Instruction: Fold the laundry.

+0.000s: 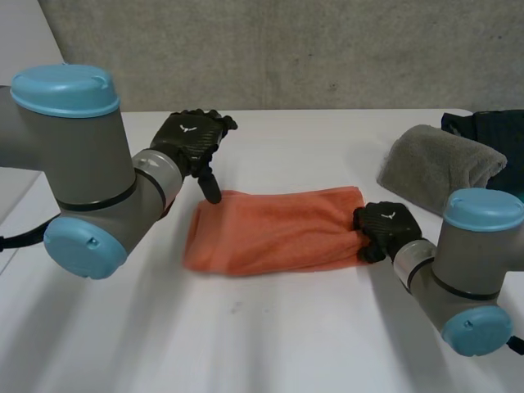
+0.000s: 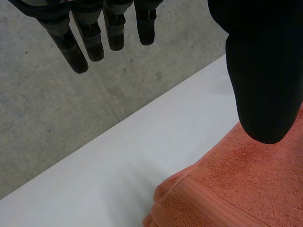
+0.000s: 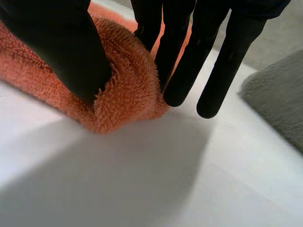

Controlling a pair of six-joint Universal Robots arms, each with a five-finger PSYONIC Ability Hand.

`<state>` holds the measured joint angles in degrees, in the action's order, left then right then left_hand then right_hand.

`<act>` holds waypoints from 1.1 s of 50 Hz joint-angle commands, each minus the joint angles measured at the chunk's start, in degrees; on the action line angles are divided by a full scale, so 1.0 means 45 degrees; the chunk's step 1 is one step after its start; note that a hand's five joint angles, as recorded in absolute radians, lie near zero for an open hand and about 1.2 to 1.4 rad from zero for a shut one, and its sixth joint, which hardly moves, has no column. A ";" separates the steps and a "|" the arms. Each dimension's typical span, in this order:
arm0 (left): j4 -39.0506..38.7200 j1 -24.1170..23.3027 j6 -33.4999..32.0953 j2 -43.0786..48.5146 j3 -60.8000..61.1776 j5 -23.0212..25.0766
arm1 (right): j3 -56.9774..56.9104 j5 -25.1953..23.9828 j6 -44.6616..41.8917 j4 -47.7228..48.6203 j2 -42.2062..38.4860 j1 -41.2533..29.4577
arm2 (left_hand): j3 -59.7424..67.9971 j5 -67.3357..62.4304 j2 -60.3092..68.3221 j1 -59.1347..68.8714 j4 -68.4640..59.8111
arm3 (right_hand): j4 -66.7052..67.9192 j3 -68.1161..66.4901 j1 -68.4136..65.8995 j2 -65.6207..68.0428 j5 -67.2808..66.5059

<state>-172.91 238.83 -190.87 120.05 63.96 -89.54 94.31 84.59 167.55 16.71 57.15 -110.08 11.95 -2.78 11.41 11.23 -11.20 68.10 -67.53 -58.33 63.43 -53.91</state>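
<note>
An orange towel (image 1: 270,229) lies folded into a long strip in the middle of the white table (image 1: 246,336). My right hand (image 1: 383,225) is at its right end. In the right wrist view the thumb (image 3: 61,47) and fingers (image 3: 184,56) pinch a bunched fold of the towel (image 3: 128,90) between them. My left hand (image 1: 190,135) is held over the towel's far left corner, fingers straight and spread and holding nothing. Its thumb (image 2: 265,71) points down at the towel's hemmed corner (image 2: 236,189); I cannot tell whether it touches.
A folded grey towel (image 1: 434,164) lies at the back right, close beside my right hand and seen past its fingers (image 3: 279,104). A dark cloth (image 1: 491,127) sits behind it. The table's far edge meets a concrete wall (image 2: 57,123).
</note>
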 commanded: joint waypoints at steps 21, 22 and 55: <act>-0.0424 0.2335 0.0111 -0.2302 0.2642 0.1069 | -0.2675 -0.1429 -0.7935 0.0486 -0.0510 -0.4910 | -0.0434 0.0619 -0.0314 -0.0273 0.0267 | 0.2644 -0.2772 -0.4817 0.3683 -0.3575; -0.0424 0.2413 0.0111 -0.2322 0.2682 0.1108 | -0.2735 -0.1628 -0.8033 0.0486 -0.0668 -0.5029 | -0.0434 0.0619 -0.0314 -0.0273 0.0267 | 0.2644 -0.2772 -0.4817 0.3683 -0.3575; 0.2114 -0.1276 0.1829 0.1934 -0.4153 -0.0257 | -0.5448 -0.1961 0.3178 -0.5000 0.0310 -0.0792 | -0.0434 0.0619 -0.0314 -0.0273 0.0267 | -1.2912 1.2784 1.0739 -1.1872 1.1981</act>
<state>-167.65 237.21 -184.72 123.09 50.23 -87.85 74.90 76.62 187.45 1.30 64.40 -114.59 11.95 -2.78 11.41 11.23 -11.20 11.62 -11.63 -12.24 11.61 -2.58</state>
